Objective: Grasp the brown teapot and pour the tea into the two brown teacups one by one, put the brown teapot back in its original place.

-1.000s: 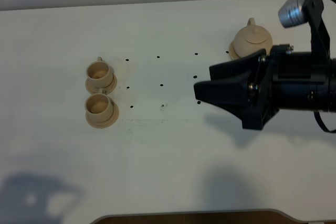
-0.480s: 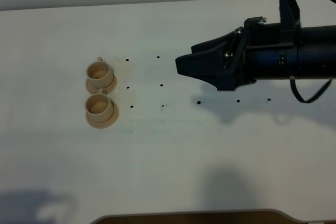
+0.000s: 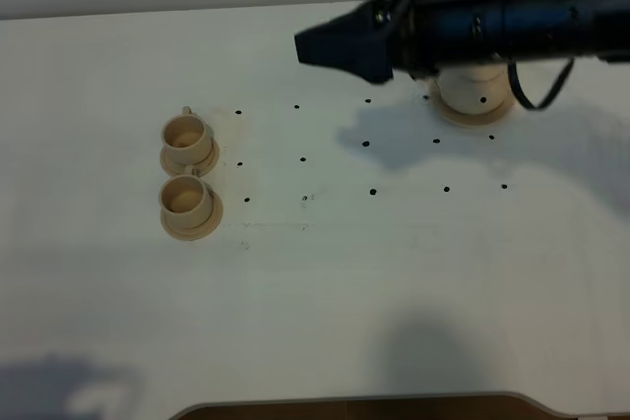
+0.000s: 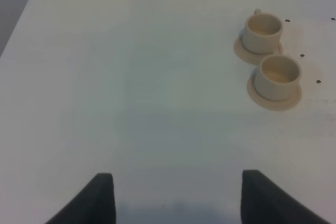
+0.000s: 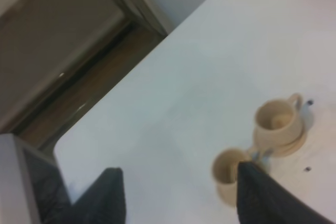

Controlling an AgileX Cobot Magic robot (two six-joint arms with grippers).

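Your right gripper (image 5: 179, 170): released, empty.
Your left gripper (image 4: 178, 174): released, empty.
Brown teapot (image 3: 472, 86): partly hidden beneath your right arm (image 3: 551, 17).

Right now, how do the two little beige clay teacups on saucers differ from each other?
The far beige clay teacup sits nearer the table's back edge; the near teacup sits just in front. The far teacup's handle sticks out clearly backward; the near teacup's barely shows, tucked between them. Both share colour, size and a matching round saucer.
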